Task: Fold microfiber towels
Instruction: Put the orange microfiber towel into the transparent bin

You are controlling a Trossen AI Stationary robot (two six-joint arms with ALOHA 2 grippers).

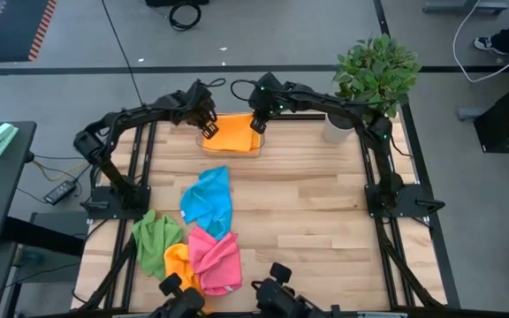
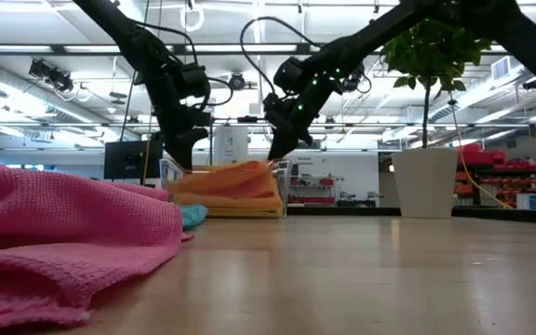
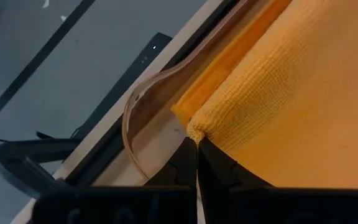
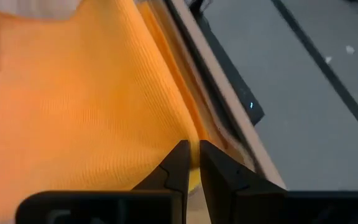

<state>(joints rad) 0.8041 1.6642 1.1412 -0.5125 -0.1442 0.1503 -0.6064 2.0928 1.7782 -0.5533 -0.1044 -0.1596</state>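
Claws first: my left claw (image 1: pixel 208 131) and right claw (image 1: pixel 257 124) are both at the far edge of the pale wooden worktop (image 1: pixel 307 221), each pinched shut on a corner of the folded orange microfiber towel (image 1: pixel 232 134), which sits in the clear plastic tray (image 1: pixel 256 152). The unfolded cloths wait at the near side: a blue towel (image 1: pixel 208 200), a green towel (image 1: pixel 155 238), a pink towel (image 1: pixel 216 258) and a yellow-orange one (image 1: pixel 178 259) tucked between the last two.

I judge the step in hand to be settling this folded towel squarely in the tray. To do it well I would lower both corners evenly, keep the edges aligned, then part the fingers only once the cloth lies flat, so nothing drags out.

My left wrist camera shows the closed fingertips (image 3: pixel 197 163) nipping the very corner of the orange cloth, with the tray's curved rim just beside; the overhead cannot resolve that. The table-level camera shows the orange stack (image 2: pixel 231 191) layered and slightly humped, which the overhead flattens.
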